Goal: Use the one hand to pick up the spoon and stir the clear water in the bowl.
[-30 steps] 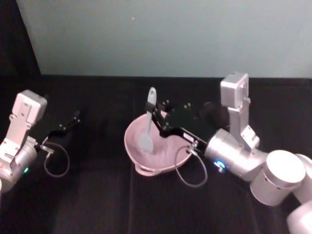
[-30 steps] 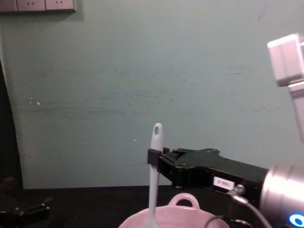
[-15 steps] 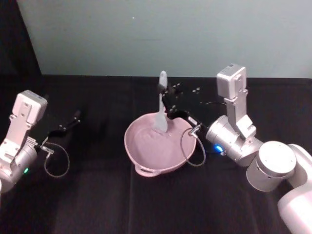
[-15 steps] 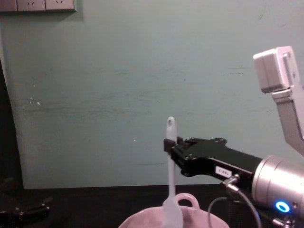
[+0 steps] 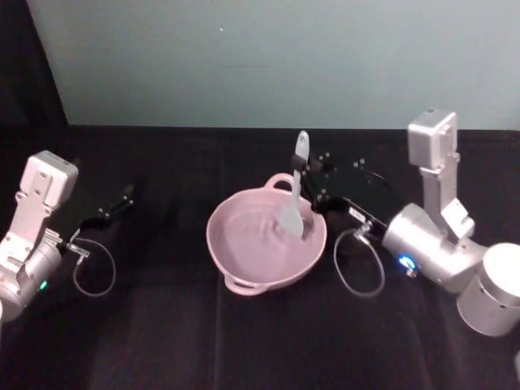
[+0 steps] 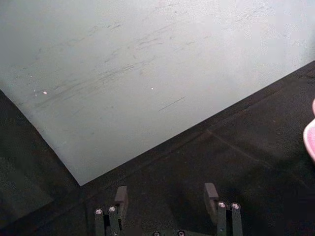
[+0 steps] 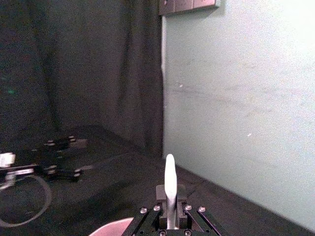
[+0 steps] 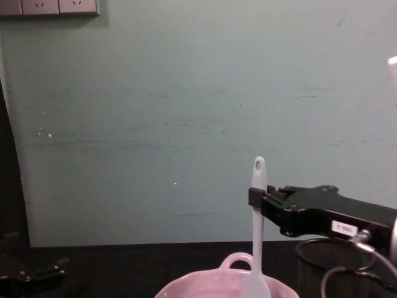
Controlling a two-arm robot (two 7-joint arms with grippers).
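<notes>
Change: since half a second ago the black boxy right gripper [image 5: 303,168] has carried the spoon from the far middle of the bowl to the bowl's right side; the left arm lies as before.
Right gripper: reaches in from the robot's right above the bowl's far right rim, jaws clamped on the upper handle of the spoon, as the right wrist view [image 7: 170,197] and chest view [image 8: 254,197] confirm.
Spoon: white plastic utensil with a slim handle and flat blade [image 5: 296,195], near upright, hole at the tip uppermost [image 8: 256,223]; the blade is down inside the bowl against its right side.
Bowl: pale pink glossy bowl [image 5: 260,274] on the black cloth-covered table [image 5: 162,325], one loop handle on the far rim and one on the near rim; its contents cannot be made out.
Left gripper: parked low over the table at the robot's left [image 5: 123,197], well apart from the bowl, jaws apart [image 6: 165,194].
Markings: small white label on the right gripper body [image 8: 344,228], its writing too small to read.
Other items: black wire-mesh cup [image 8: 313,267] behind the right gripper; white wall sockets [image 8: 49,6] high on the pale green wall.
</notes>
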